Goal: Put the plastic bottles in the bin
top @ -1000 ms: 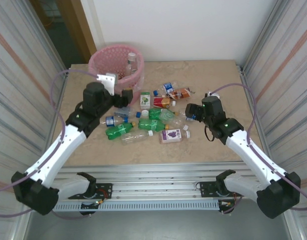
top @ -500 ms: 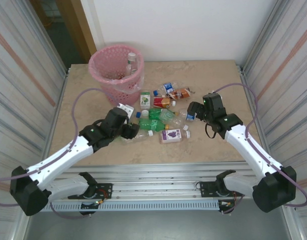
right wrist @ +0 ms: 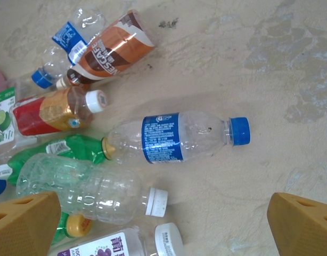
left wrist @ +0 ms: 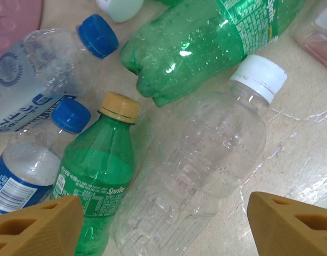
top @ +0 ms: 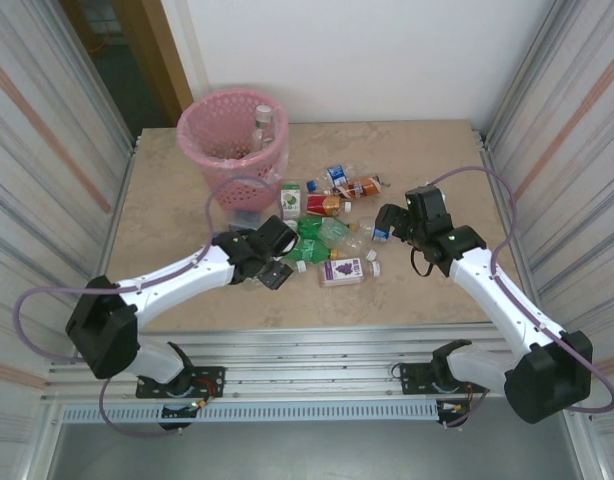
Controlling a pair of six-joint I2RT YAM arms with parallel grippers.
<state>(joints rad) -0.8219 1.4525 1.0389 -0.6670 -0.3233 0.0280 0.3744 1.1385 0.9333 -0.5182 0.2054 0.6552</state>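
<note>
Having left the bin (top: 249, 178), the left arm (top: 177, 280) is reaching over the table's (top: 437, 150) bottles (top: 322, 232), the left tool (left wrist: 163, 224) gaping astride a clear bottle (left wrist: 206, 160) lying diagonally, white cap pointing right. The right tool (right wrist: 163, 218) is gaping over a crosswise blue-labelled bottle (right wrist: 174, 136).

Both arms were basically the same build: smooth white link shells with chunky black joint housings in between. The left arm (top: 177, 272) and right arm (top: 492, 290) each had a thin lilac cable (top: 47, 291) looping out off the side. The right one had a tiny green light (top: 452, 238) on its black wrist block. The bases (top: 182, 378) were black brackets. Up close, the left gripper (left wrist: 161, 229) and right gripper (right wrist: 163, 224) had orange-tan fingers (left wrist: 38, 226), wedge-shaped with triangular cut-outs.
</note>
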